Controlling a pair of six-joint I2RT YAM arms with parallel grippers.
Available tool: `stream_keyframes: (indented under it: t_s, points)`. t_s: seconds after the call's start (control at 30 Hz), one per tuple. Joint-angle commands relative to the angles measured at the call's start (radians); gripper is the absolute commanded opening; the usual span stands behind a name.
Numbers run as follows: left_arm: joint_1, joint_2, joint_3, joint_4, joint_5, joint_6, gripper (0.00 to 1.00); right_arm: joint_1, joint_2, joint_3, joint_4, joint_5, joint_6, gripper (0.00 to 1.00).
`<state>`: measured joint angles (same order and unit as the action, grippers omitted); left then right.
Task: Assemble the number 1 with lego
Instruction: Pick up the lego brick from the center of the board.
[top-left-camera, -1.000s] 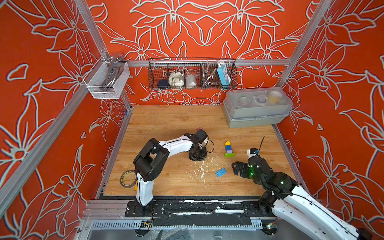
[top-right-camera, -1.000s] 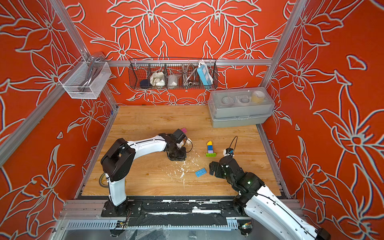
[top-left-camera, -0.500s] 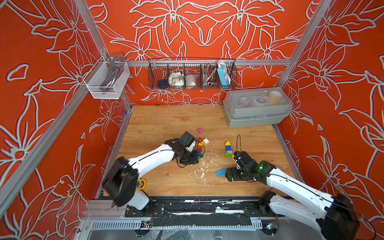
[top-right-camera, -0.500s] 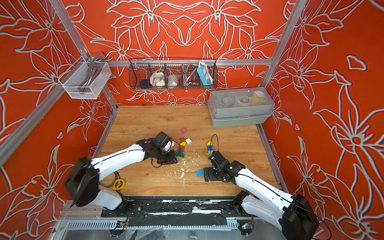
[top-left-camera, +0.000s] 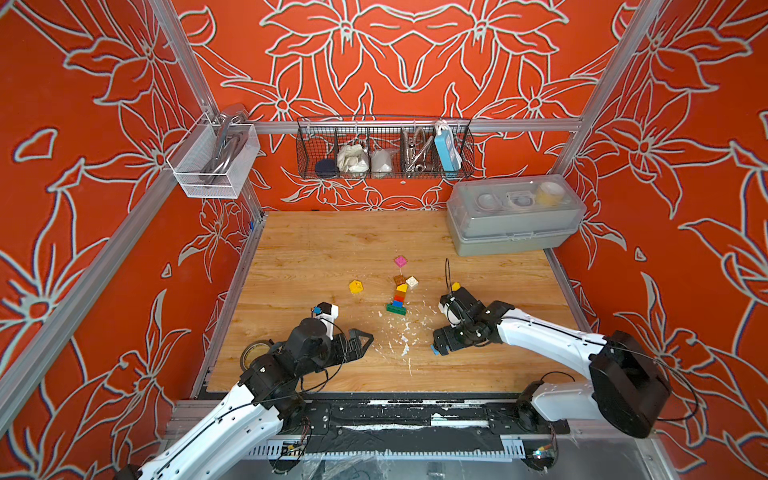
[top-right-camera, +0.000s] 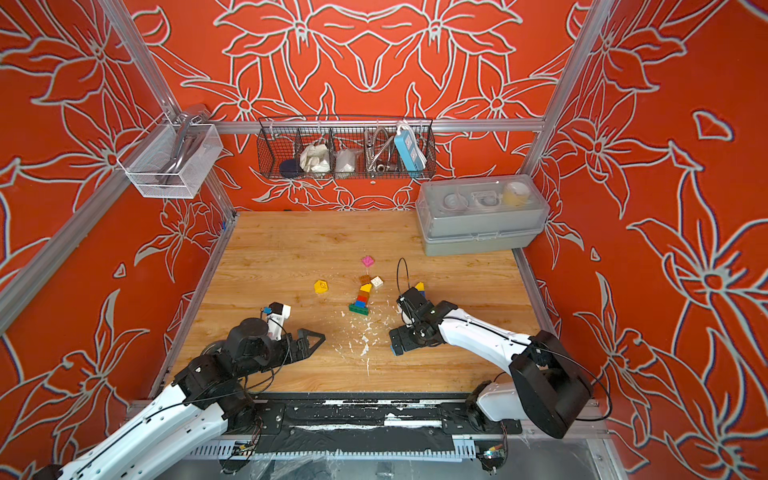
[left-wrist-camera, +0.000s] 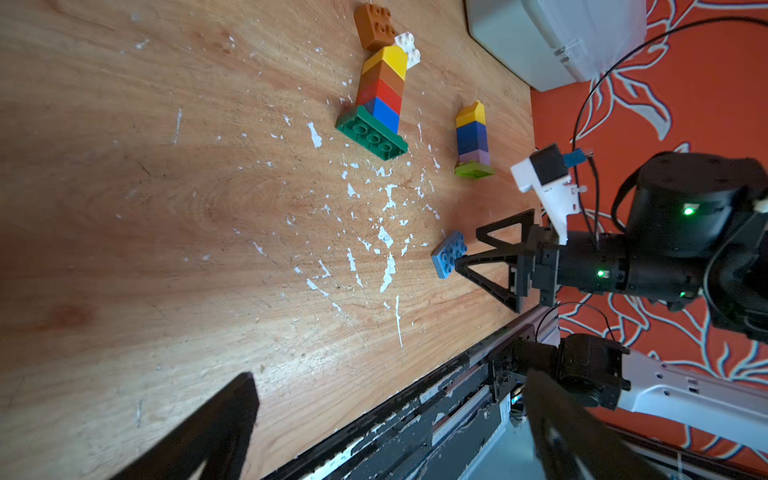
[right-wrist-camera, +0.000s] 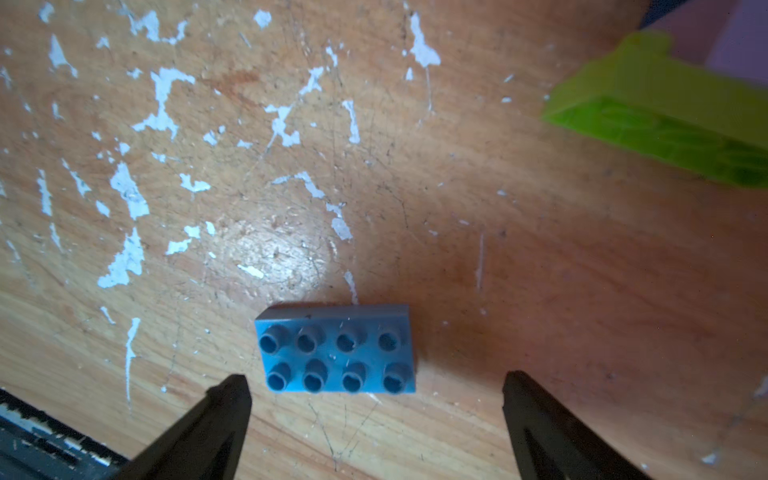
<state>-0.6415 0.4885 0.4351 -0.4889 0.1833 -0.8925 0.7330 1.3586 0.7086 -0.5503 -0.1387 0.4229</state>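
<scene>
Nearest us, the left claw (top-left-camera: 365, 347) is raised over the front of the table (top-left-camera: 332, 245), spread and empty, with a tape measure (top-left-camera: 254, 353) just beside its arm. Across from it the right claw (right-wrist-camera: 376, 380) is also spread wide and pinches nothing. The blue plate (right-wrist-camera: 336, 353) lies flat, studs up, just ahead of its fingertips (right-wrist-camera: 232, 390) and between them, nearer the left one; whether one tip touches it we cannot tell. We judge the step in hand to be the pick-up of this plate. The next move calls for easing the claw forward and right down to the wood, since the plate is thin, then closing on its two short ends without skidding it. Further in sits a stack (top-left-camera: 397, 297) of blue, red, brown and yellow on a green plate. To its right a shorter stack (left-wrist-camera: 471, 141) on a lime plate is largely hidden behind the right arm in both top views. Beyond lie loose bricks: yellow (top-left-camera: 356, 286) off to the left, brown (top-left-camera: 399, 279) and white (top-left-camera: 412, 282) close to the tall stack's tip, and pink (top-left-camera: 400, 261) farthest.
</scene>
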Motion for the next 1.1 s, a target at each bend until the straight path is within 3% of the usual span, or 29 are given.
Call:
stream_keyframes:
  t_s: [0.0, 0.27, 0.7, 1.07]
  points:
    - [0.002, 0.009, 0.012, -0.029, -0.015, -0.018, 1.0, 0.051, 0.035, 0.056, -0.005, 0.023, -0.039, 1.0]
    - [0.002, 0.058, 0.037, -0.022, 0.004, -0.003, 1.0, 0.112, 0.083, 0.067, -0.046, 0.121, -0.023, 1.0]
    - [0.003, -0.001, 0.039, -0.068, -0.019, -0.031, 1.0, 0.138, 0.119, 0.068, -0.037, 0.128, 0.031, 0.95]
    - [0.003, -0.041, 0.04, -0.093, -0.027, -0.046, 1.0, 0.167, 0.151, 0.096, -0.057, 0.187, 0.102, 0.73]
